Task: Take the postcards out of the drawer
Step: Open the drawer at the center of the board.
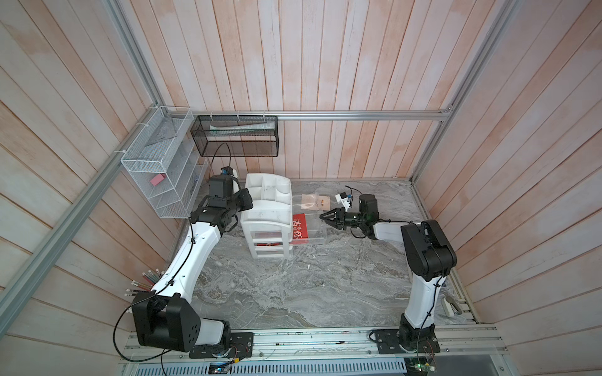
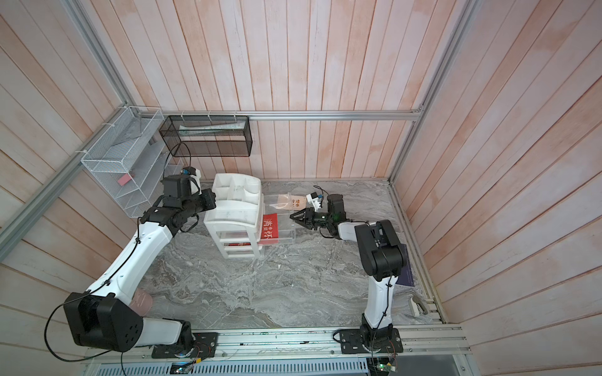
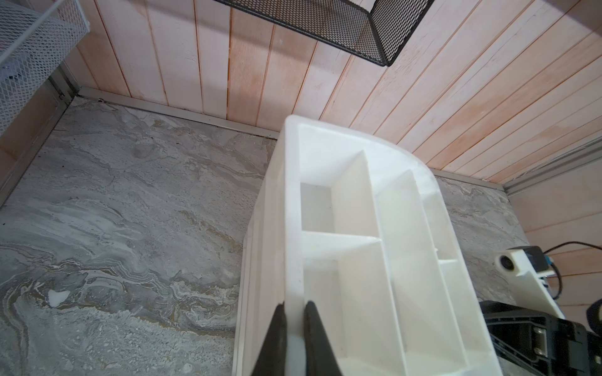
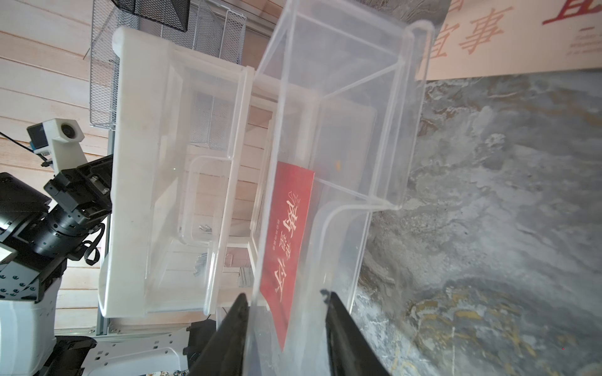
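A white organizer (image 1: 267, 215) stands at the back of the marble table. Its clear top drawer (image 1: 314, 232) is pulled out to the right. Inside it, near the organizer, one red postcard (image 1: 300, 229) leans tilted, also in the right wrist view (image 4: 286, 234). A beige postcard (image 1: 314, 201) lies on the table behind the drawer. Something red shows through a lower drawer front (image 1: 269, 243). My right gripper (image 4: 283, 294) points at the drawer's front, its fingers part open. My left gripper (image 3: 294, 304) is shut on the organizer's rim wall (image 3: 293, 195).
A black mesh basket (image 1: 234, 136) and a white wire shelf (image 1: 156, 169) hang on the walls behind the left arm. Pencils (image 1: 146, 283) lie by the left arm's base. A navy booklet (image 2: 405, 270) and a small white item (image 1: 451, 304) sit along the right edge.
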`<move>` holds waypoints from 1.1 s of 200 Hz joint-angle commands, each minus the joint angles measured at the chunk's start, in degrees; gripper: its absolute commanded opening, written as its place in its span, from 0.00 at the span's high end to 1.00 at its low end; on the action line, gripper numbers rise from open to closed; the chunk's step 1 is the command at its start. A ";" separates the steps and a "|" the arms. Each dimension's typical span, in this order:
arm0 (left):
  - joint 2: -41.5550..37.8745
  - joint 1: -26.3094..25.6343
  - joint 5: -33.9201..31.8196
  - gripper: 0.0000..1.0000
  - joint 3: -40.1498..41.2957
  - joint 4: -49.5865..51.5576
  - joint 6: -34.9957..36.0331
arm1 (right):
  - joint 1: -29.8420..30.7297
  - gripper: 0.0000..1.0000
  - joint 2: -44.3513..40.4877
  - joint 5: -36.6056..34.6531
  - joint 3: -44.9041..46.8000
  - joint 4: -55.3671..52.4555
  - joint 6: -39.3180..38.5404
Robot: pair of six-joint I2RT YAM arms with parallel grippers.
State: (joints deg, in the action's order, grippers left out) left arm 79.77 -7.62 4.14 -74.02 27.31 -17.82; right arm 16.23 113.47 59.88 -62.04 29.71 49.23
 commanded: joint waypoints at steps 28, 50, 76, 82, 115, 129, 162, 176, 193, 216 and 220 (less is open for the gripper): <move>0.03 0.32 0.43 1.00 1.33 2.51 0.97 | -0.47 0.59 -0.35 -0.46 -0.34 -0.14 -2.12; -0.04 0.32 0.19 1.00 1.32 2.57 0.73 | -0.41 0.60 -1.01 -0.85 -0.01 -0.58 -2.31; 0.05 0.32 -0.12 1.00 1.35 2.50 0.60 | -0.41 0.60 -1.85 -1.23 0.68 -1.38 -3.07; 0.22 0.32 0.11 1.00 1.33 2.40 0.63 | -0.41 0.60 -1.85 -1.12 0.74 -1.38 -3.08; 0.98 0.32 0.41 1.00 1.18 2.22 0.33 | -0.15 0.61 -2.00 -1.35 1.43 -1.46 -3.06; 1.09 0.32 0.34 1.00 1.16 2.18 0.17 | -0.10 0.61 -2.11 -1.65 2.14 -0.46 -2.40; 0.78 0.32 0.68 1.00 1.16 2.13 0.32 | -0.06 0.60 -1.87 -1.69 2.71 1.32 -1.14; 0.68 0.32 0.94 1.00 1.33 1.94 0.26 | -0.06 0.59 -1.85 -1.71 2.54 2.01 -0.67; 0.32 0.28 1.18 1.00 1.68 1.60 0.10 | -0.06 0.57 -1.94 -1.96 2.11 1.61 -0.87; -0.21 0.32 0.87 1.00 2.06 1.28 -0.27 | -0.06 0.54 -2.28 -3.02 1.03 -1.18 -2.57; -0.32 0.24 0.99 1.00 2.32 1.13 -0.54 | -0.06 0.53 -2.37 -3.35 0.81 -1.72 -2.93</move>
State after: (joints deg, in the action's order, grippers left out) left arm 79.92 -7.51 4.51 -73.91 26.92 -18.70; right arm 16.23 112.81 58.26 -60.07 30.09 48.18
